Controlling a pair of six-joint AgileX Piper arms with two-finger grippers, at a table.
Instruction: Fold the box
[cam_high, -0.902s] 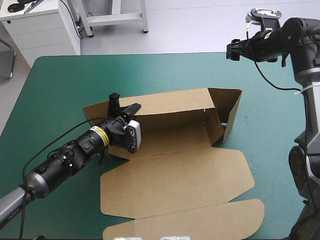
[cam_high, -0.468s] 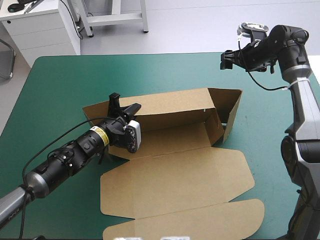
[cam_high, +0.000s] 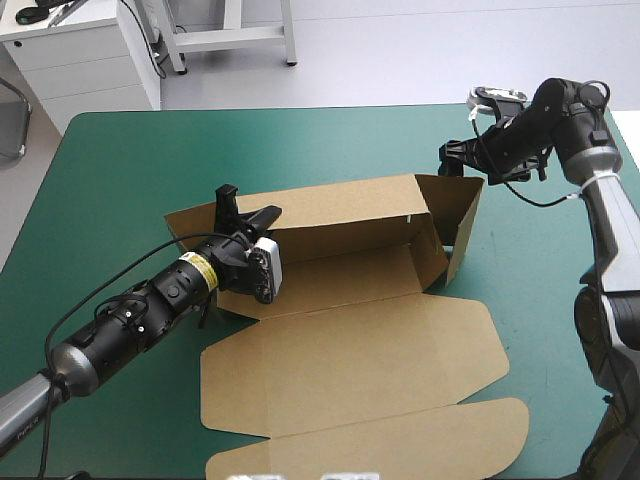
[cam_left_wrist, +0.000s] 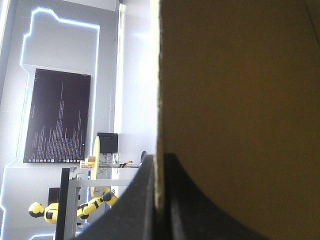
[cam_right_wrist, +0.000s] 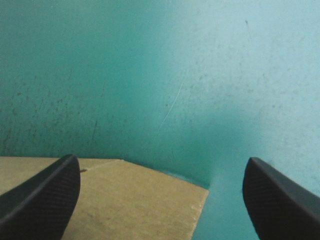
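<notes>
While the left gripper (cam_high: 243, 216) stays clamped on the long rear panel of the brown cardboard box (cam_high: 345, 365), black fins all but shut, the right gripper (cam_high: 452, 160) has dropped from its higher station to the raised right end flap. Its fins are spread wide and empty, with the flap's top edge just under and between them. Box mid-table on the teal-green table cover (cam_high: 200, 150), lid flat. Flap likely gets pushed inward next.

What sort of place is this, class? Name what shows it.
Probably a robotics lab bench: a table with teal-green cover, the left gripper shut on a brown box, the right gripper open by its far corner.
</notes>
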